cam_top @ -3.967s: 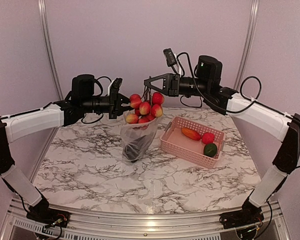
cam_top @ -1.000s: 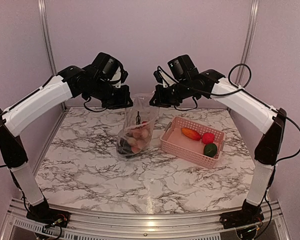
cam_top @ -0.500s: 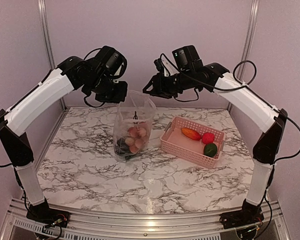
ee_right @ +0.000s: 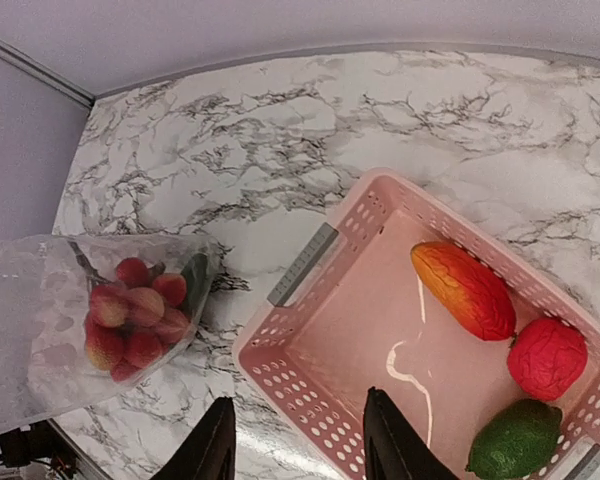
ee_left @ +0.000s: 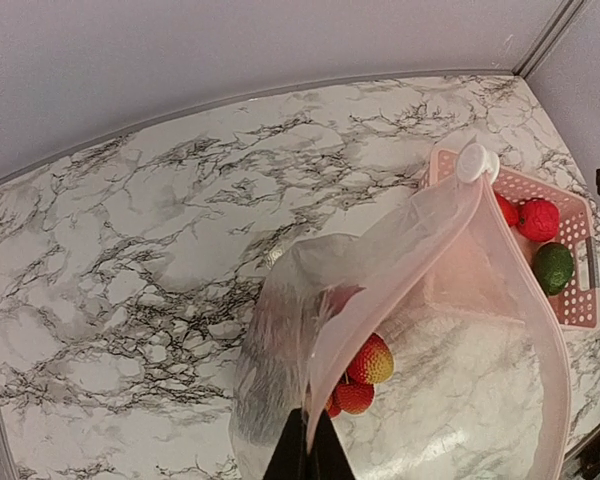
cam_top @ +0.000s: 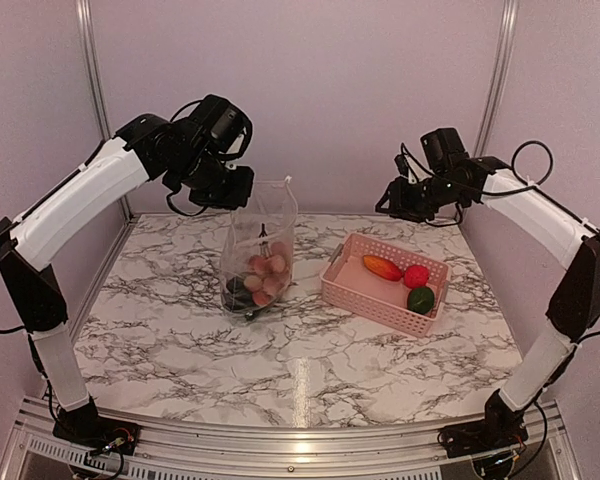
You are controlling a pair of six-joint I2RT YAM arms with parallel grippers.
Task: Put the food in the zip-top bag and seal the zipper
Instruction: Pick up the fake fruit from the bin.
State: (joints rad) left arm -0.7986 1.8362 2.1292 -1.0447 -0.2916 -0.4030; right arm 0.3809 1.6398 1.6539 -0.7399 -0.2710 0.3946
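Observation:
The clear zip-top bag (cam_top: 262,245) hangs upright over the table's back middle, its mouth edge pinched in my left gripper (cam_top: 242,192), which is shut on it. Red-pink berries (cam_top: 261,275) and a dark piece (cam_top: 235,296) lie in its bottom. In the left wrist view the bag (ee_left: 450,330) stretches away from the closed fingertips (ee_left: 310,460), berries (ee_left: 365,365) showing through; a white slider (ee_left: 473,160) sits at the far end of the mouth. My right gripper (cam_top: 388,200) is open and empty above the pink basket (cam_top: 346,285), which holds the mango shape (cam_top: 381,267), a red piece (cam_top: 415,276) and a round green piece (cam_top: 420,299).
The basket (ee_right: 310,350) fills the right wrist view with the mango (ee_right: 465,290), red piece (ee_right: 547,358) and green piece (ee_right: 515,440); the bag with berries (ee_right: 130,310) lies at its left. Purple walls and metal posts enclose the marble table (cam_top: 280,370).
My right gripper has let go of the bag and swung right, over the basket. My left gripper still holds the bag, which now hangs from that side alone.

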